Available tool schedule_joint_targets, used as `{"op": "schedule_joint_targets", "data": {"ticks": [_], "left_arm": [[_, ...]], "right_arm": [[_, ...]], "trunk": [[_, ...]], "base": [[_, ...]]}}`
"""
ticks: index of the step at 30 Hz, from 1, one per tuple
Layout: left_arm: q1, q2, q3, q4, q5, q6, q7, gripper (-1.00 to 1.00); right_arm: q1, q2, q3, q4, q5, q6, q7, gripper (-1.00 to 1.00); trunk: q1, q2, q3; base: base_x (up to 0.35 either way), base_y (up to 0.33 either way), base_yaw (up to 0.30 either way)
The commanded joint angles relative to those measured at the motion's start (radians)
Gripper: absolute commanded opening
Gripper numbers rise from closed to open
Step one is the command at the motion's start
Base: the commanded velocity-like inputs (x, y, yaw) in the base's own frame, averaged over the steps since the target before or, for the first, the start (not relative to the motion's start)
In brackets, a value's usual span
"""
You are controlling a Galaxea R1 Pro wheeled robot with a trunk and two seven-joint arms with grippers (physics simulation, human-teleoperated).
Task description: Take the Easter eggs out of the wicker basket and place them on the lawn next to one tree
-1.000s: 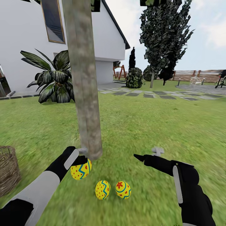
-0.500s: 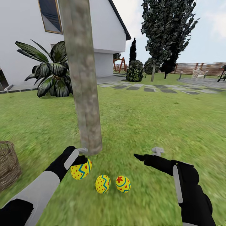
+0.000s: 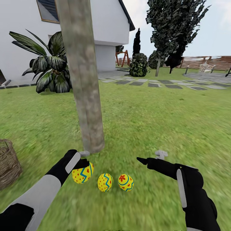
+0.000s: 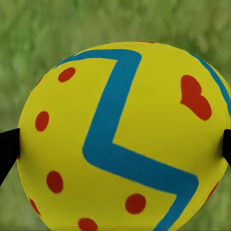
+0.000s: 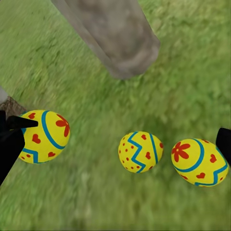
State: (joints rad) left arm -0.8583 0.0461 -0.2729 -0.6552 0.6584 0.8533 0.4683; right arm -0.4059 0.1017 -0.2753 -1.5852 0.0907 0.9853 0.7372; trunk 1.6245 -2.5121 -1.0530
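Left gripper (image 3: 84,164) is clamped on the third egg (image 3: 82,172), fingertips pinching it at both sides in the left wrist view (image 4: 120,139); egg hangs low over the lawn (image 3: 144,122), just near of the tree (image 3: 84,80) base; can't tell whether it touches grass yet. The other two eggs lie on the grass to its right: middle egg (image 3: 105,182) close beside the held one, right egg (image 3: 125,182) just beyond it; both near the trunk foot. In the right wrist view all 3 line up below the trunk: held egg (image 5: 44,135), middle (image 5: 140,151), right (image 5: 199,161). Right gripper (image 3: 150,158) hovers further right over bare grass w/ nothing in it; its tips sit at opposite edges of its own wrist view, so jaws look wide. Wicker basket (image 3: 8,163) stands at far left edge, well apart from the eggs; inside not visible from here.

Judgement: task is nearly done; what's left is letting go of the last egg by the same tree.

Risks:
- release from height → egg drops & rolls; grass looks flat but eggs roll easily; could drift away from trunk.
- held egg is close to middle egg; a bounce or sideways nudge may knock it, and that one into the right egg.
- opening fingers while arm moves could flick the egg toward the basket side.
- pulling arm back low may sweep the fingers through the row.
- trunk is just beyond the gripper; lifting forward risks bumping it.
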Motion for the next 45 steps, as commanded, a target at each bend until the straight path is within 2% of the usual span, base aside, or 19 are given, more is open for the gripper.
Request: {"op": "schedule_joint_targets", "data": {"ticks": [1, 9, 19, 33, 43, 45], "left_arm": [[-0.001, 0.001, -0.006, -0.001, 0.01, 0.001, 0.007, -1.0], [-0.001, 0.001, -0.006, -0.001, 0.01, 0.001, 0.007, -1.0], [-0.002, 0.002, 0.003, -0.002, 0.011, 0.003, 0.007, -1.0], [-0.002, 0.001, 0.001, -0.001, 0.01, 0.003, 0.007, -1.0], [-0.002, 0.001, -0.008, -0.007, 0.01, 0.003, 0.007, -1.0], [-0.002, 0.001, -0.006, -0.008, 0.01, 0.002, 0.007, -1.0]], "right_arm": [[-0.001, 0.001, -0.002, -0.001, 0.009, 0.004, 0.01, 1.0], [-0.001, 0.001, -0.002, -0.001, 0.009, 0.004, 0.01, 1.0], [-0.002, 0.001, -0.002, -0.001, 0.009, 0.004, 0.01, 1.0], [-0.002, 0.001, -0.002, -0.001, 0.009, 0.004, 0.01, 1.0], [-0.002, 0.001, -0.002, -0.001, 0.009, 0.004, 0.01, 1.0], [-0.002, 0.001, -0.002, -0.001, 0.009, 0.004, 0.01, 1.0]], "trunk": [[0.0, -0.001, -0.005], [0.004, -0.003, -0.036], [0.004, -0.003, -0.036], [0.004, -0.003, -0.036], [0.004, -0.003, -0.036], [0.005, -0.003, -0.044]], "base": [[0.0, 0.0, 0.0], [0.0, 0.0, 0.0], [0.03, 0.046, 0.0], [0.243, 0.132, 0.0], [0.024, 0.011, 0.0], [0.001, 0.0, 0.0]]}}
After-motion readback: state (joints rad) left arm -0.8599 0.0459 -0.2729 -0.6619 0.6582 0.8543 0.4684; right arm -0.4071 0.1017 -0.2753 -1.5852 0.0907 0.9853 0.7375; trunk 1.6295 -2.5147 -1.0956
